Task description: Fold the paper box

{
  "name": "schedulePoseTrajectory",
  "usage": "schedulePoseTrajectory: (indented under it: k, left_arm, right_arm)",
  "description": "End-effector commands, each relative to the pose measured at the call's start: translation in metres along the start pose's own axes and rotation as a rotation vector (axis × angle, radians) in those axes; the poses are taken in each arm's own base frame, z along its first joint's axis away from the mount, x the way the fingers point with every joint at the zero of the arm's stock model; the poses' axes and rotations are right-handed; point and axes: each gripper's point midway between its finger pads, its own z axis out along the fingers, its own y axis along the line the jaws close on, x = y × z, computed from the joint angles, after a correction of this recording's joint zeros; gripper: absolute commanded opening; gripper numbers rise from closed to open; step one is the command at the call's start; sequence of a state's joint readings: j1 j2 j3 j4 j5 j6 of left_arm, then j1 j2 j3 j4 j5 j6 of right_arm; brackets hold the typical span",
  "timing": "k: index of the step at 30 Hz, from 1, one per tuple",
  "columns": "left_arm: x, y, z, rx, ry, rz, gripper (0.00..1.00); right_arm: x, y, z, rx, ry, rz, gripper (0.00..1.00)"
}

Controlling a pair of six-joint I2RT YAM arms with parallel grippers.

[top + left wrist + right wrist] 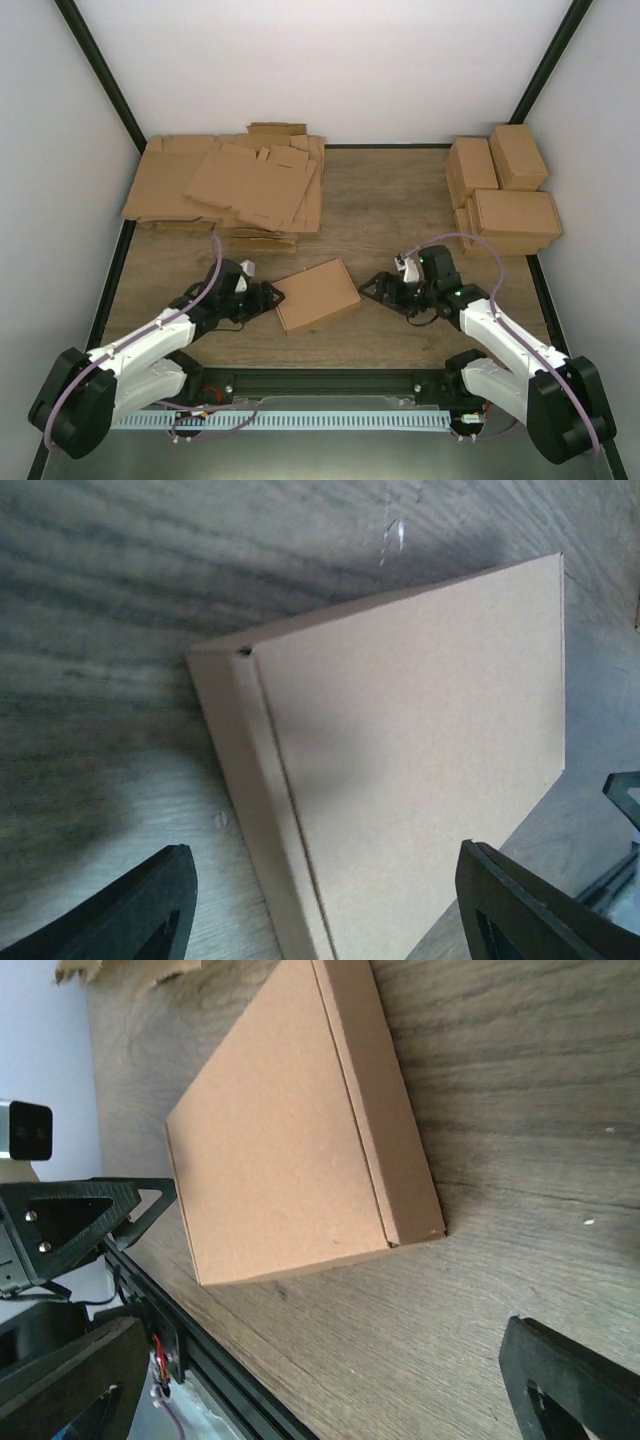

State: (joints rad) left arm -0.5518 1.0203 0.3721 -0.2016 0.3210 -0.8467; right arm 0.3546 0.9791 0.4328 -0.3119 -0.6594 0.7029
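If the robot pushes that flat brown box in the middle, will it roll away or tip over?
Probably neither: the paper box lies flat and low on the wooden table, so it should slide. It looks like thin cardboard, so likely light.

**A robotics lab work cell**

Plain white panels (320,60) in a black frame (100,70) wall in a wood-grain surface (400,200). The left arm (140,345) and right arm (510,335), trailing purple cables (215,270), are bolted at the near edge beside a slotted cable duct (330,420). Cardboard stock lies on the surface: a heap of flat sheets (230,185), stacked closed boxes (505,190) and one paper box (316,294) between the arms.
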Motion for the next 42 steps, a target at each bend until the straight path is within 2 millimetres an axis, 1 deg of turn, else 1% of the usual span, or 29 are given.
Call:
schedulePoseTrajectory:
  k: [1,6,8,13,18,23,27,29,32,34,39,40,42]
  left_arm:
    - [0.003,-0.009,-0.001,0.113,-0.007,-0.079,0.7]
    - [0.013,-0.002,0.003,0.147,0.004,-0.126,0.54]
    - [0.016,-0.002,0.005,0.155,0.02,-0.12,0.5]
    - [0.018,-0.006,0.008,0.177,0.049,-0.105,0.47]
    - [0.019,-0.009,0.014,0.195,0.067,-0.097,0.42]
    - [0.019,-0.005,0.02,0.168,0.082,-0.096,0.31]
    - [0.017,-0.002,0.021,0.145,0.077,-0.098,0.16]
    - [0.015,-0.004,0.021,0.145,0.075,-0.093,0.12]
    - [0.008,-0.012,0.019,0.147,0.067,-0.079,0.1]
    - [0.005,-0.016,0.018,0.148,0.064,-0.072,0.09]
    - [-0.008,-0.029,0.018,0.155,0.05,-0.051,0.06]
    - [-0.01,-0.031,0.018,0.156,0.05,-0.051,0.06]
    - [-0.013,-0.036,0.017,0.158,0.049,-0.043,0.06]
  right_arm:
    - [-0.004,0.009,0.005,-0.01,-0.02,-0.11,0.99]
    - [-0.004,0.009,0.013,-0.008,0.014,-0.173,0.99]
    - [-0.006,0.008,0.016,0.003,0.032,-0.198,0.99]
    - [-0.011,0.007,0.019,0.038,0.029,-0.292,0.98]
    - [-0.013,0.024,0.02,0.02,-0.02,-0.382,0.99]
    - [-0.013,0.026,0.024,0.027,0.011,-0.39,0.99]
    - [-0.011,0.028,0.025,0.019,0.012,-0.409,0.98]
    - [-0.01,0.033,0.024,0.007,0.004,-0.437,0.98]
    - [-0.01,0.043,0.022,-0.008,-0.024,-0.494,0.99]
    - [-0.014,0.045,0.021,-0.001,-0.048,-0.515,0.99]
    - [-0.034,0.035,0.018,0.11,-0.117,-0.5,1.0]
    - [-0.035,0.033,0.017,0.124,-0.124,-0.491,1.0]
    - [-0.036,0.034,0.016,0.12,-0.132,-0.49,1.0]
